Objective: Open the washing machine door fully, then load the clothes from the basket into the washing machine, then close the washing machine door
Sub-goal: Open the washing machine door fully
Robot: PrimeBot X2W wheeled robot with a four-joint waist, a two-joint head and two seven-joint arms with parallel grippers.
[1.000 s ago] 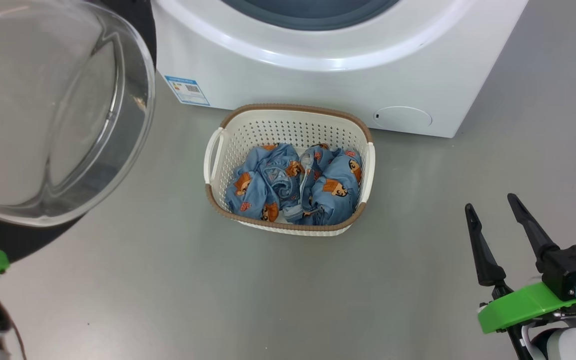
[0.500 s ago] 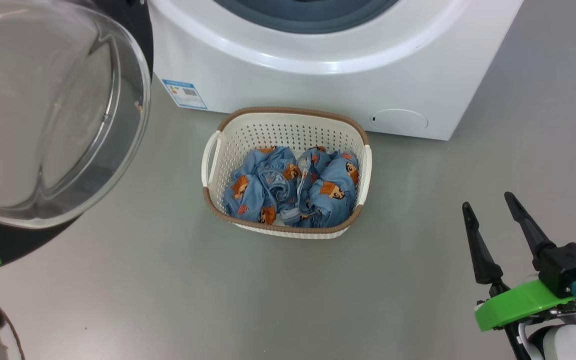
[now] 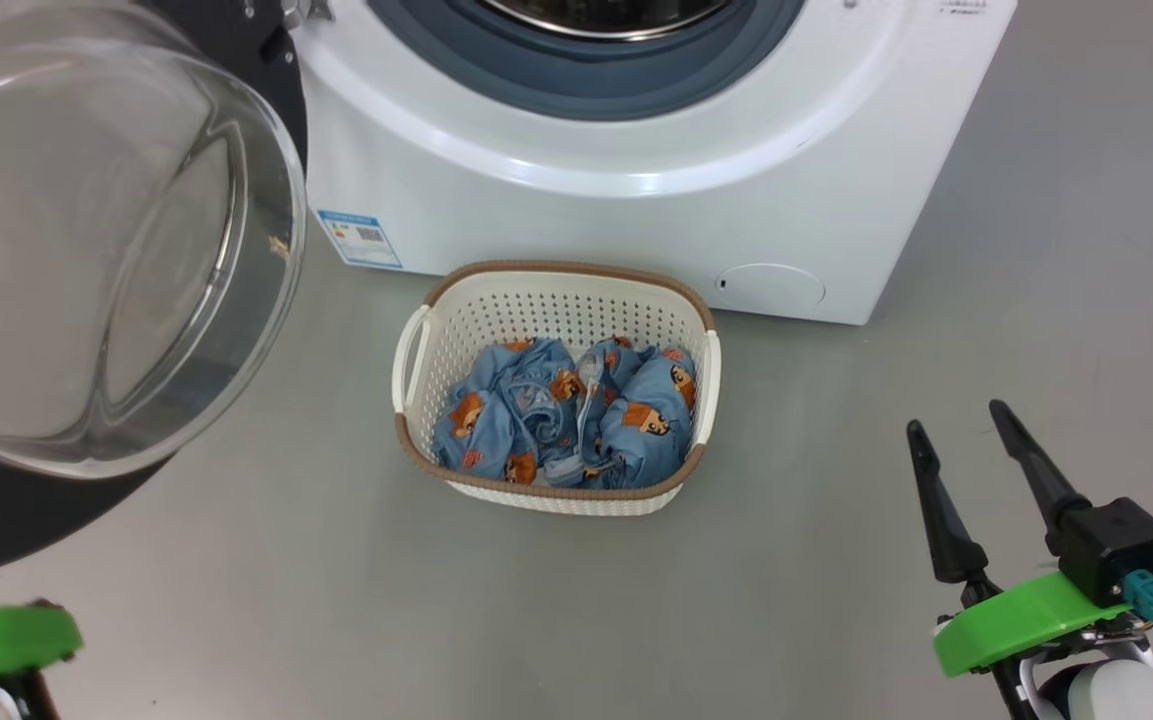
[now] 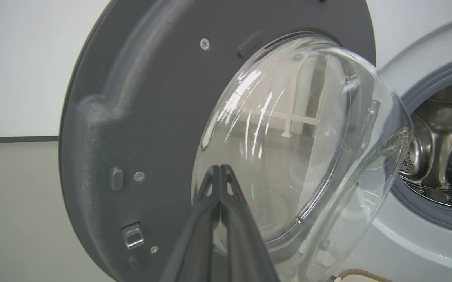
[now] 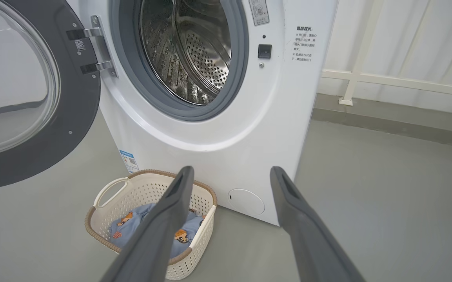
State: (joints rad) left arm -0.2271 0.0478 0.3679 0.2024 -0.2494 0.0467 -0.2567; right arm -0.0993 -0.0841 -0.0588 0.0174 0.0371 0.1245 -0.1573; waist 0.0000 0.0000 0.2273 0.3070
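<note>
Light blue fabric, bear-printed. Head view: the clothes [image 3: 566, 425] are lying bunched at the bottom of the basket [image 3: 556, 310], which is standing on the grey floor [image 3: 816, 400] just in front of the washing machine [image 3: 576, 215]. The washing machine door [image 3: 106, 270] is hanging swung out at the left, its glass bowl facing the camera. The right gripper [image 3: 956, 420] is hovering at lower right, well apart from the basket, with its fingers spread wide and holding nothing.

Left wrist view: the left gripper [image 4: 220, 172] is pointing at the door's inner face, fingers pressed together with nothing between them. Whether the tips are touching the glass is unclear.

Right wrist view: the door is standing wide on its hinge [image 5: 96, 51]. The drum [image 5: 194, 51] is showing no laundry in the part visible. The basket is sitting below the opening, partly behind one spread finger.

Handling, as judged: the clothes are looking soft, light and limp, so they are likely to drape, trail and perhaps snag on the basket rim. Pinching from above into the highest crumpled fold is looking like the best hold. The basket is looking light enough to slide if dragged. The door glass is looking smooth and slippery, so pushing on its black rim is seeming safer.
</note>
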